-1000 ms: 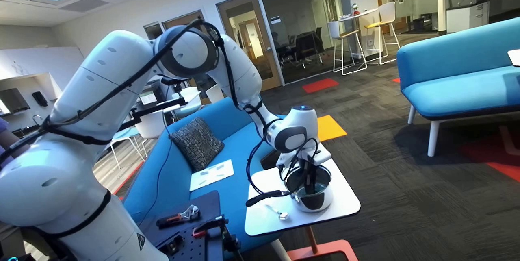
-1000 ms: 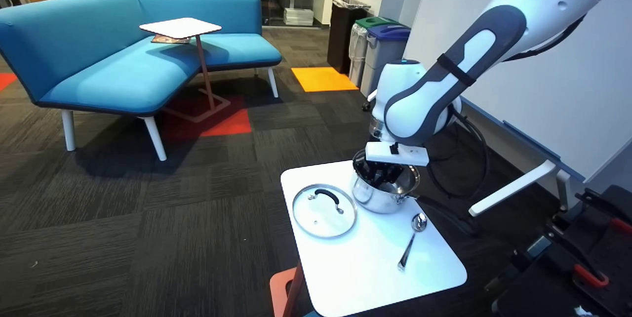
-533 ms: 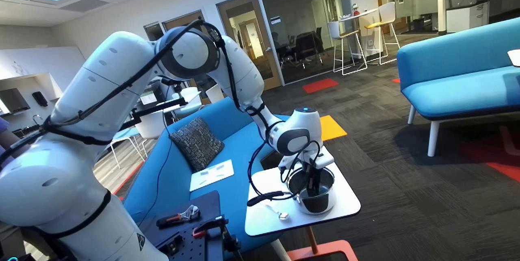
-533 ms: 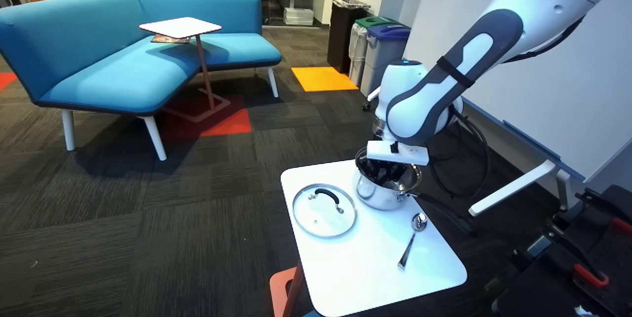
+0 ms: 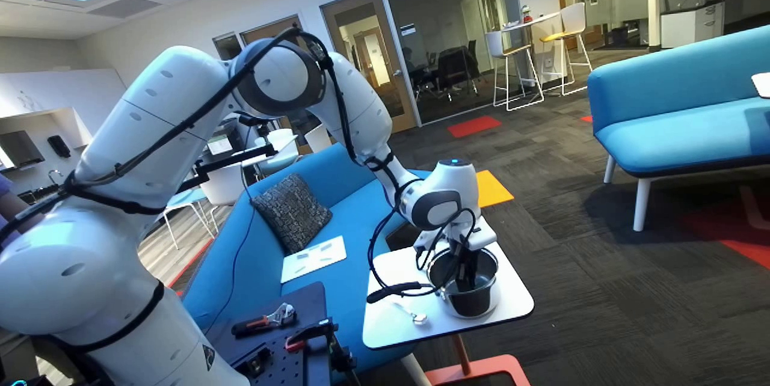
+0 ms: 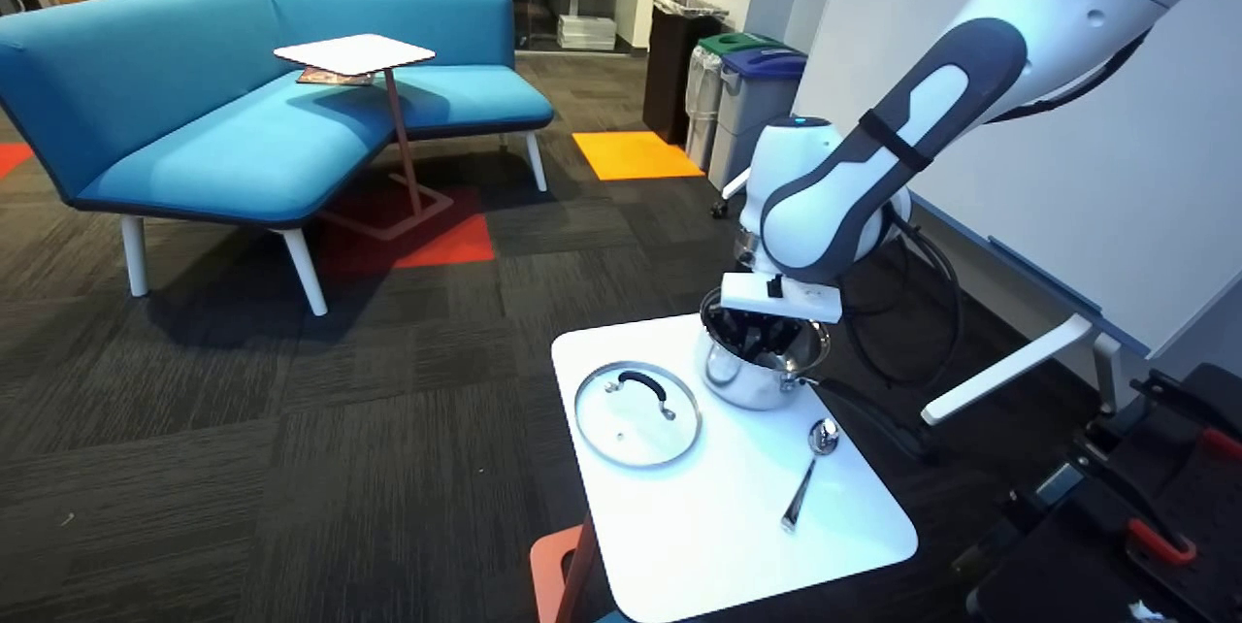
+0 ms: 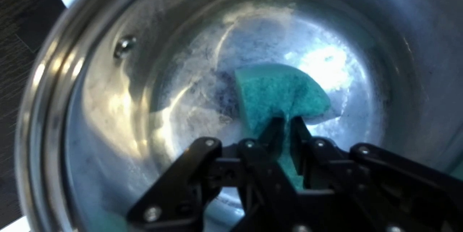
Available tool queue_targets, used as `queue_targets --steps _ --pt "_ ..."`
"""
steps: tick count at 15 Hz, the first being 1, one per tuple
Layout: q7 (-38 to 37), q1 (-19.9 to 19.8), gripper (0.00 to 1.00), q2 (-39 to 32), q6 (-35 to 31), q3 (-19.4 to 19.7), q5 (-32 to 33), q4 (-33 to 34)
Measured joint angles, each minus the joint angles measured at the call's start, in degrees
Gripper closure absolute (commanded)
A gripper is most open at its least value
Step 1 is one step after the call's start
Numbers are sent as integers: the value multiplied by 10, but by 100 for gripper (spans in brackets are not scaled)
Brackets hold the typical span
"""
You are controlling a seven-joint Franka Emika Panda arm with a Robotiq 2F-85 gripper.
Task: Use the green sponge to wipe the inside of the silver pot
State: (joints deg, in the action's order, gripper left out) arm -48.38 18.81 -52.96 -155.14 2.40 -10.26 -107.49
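The silver pot [image 5: 472, 303] stands on the white tabletop in both exterior views [image 6: 742, 378]. In the wrist view its shiny inner wall [image 7: 105, 123] surrounds my gripper, and the floor shows dark and pale marks. My gripper [image 7: 287, 125] reaches down inside the pot, its fingers shut on the green sponge [image 7: 276, 89]. The sponge is pinched and creased between the fingertips, and it spreads out beyond them low over the pot's floor. I cannot tell how firmly it touches the floor. In both exterior views the sponge is hidden in the pot by the gripper [image 5: 465, 272] and the pot wall.
A glass lid [image 6: 621, 424] with a black handle lies beside the pot on the tabletop [image 6: 718, 536]. A spoon [image 6: 808, 477] lies in front of the pot's dark long handle [image 6: 868, 411]. A blue couch [image 5: 346, 290] stands against the table's side.
My gripper has moved slightly right in both exterior views, and the pot has slid slightly the same way, a little away from the lid. Most of this was over half a second ago.
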Motion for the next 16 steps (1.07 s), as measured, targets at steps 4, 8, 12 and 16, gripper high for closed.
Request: queue_targets --steps 4,8,12,16 --pt "17 -14 98 0 0 -21 0 2" --pt "34 -40 98 -1 0 -43 -10 2" --pt "34 -53 98 -1 -9 -48 -34 0" --pt "43 -64 98 7 -51 -48 -55 -22"
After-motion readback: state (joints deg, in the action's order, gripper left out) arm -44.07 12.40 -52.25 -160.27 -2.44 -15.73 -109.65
